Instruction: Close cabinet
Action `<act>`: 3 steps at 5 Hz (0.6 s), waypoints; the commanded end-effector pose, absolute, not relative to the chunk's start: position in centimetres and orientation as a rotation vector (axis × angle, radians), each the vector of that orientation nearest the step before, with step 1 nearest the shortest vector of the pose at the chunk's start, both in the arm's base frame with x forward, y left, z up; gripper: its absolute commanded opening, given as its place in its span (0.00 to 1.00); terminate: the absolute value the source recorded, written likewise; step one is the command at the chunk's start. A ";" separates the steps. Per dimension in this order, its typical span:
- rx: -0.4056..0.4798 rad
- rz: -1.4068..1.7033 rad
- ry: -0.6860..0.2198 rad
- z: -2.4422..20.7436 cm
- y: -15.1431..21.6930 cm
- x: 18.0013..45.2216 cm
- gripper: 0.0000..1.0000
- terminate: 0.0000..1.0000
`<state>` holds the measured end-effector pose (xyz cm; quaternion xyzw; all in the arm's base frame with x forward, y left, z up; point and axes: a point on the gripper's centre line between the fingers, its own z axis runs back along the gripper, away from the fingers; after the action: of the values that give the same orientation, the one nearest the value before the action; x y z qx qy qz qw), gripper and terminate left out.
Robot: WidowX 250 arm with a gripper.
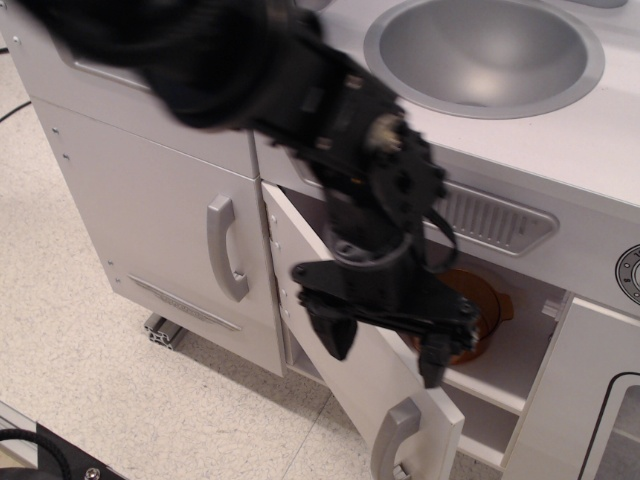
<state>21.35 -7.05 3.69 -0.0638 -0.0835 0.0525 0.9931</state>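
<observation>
The cabinet (520, 385) is the white compartment under the sink, with an inner shelf showing at the right. Its small white door (345, 385) stands about half open, hinged at the left, with the grey bar handle (393, 432) at its free edge. My gripper (385, 345) is open and straddles the door's upper edge. One fingertip (335, 338) is on the outer face and the other lies toward the compartment side. An orange pot (487, 300) on the shelf shows partly behind the arm. The rest of the inside is hidden.
A taller white door with a grey handle (225, 250) is to the left. The steel sink (485, 50) and a vent grille (500, 215) lie above the cabinet. A windowed white door (600, 420) stands at the right. A metal frame foot (165, 330) rests on the speckled floor.
</observation>
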 end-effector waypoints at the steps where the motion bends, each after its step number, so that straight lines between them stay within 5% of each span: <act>1: -0.001 0.005 -0.179 0.0 -2.7 18.7 1.00 0.00; 3: 0.039 0.045 -0.209 -3.7 -2.4 21.3 1.00 0.00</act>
<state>20.98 -2.38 -4.68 0.0219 -0.0912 0.0273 0.9952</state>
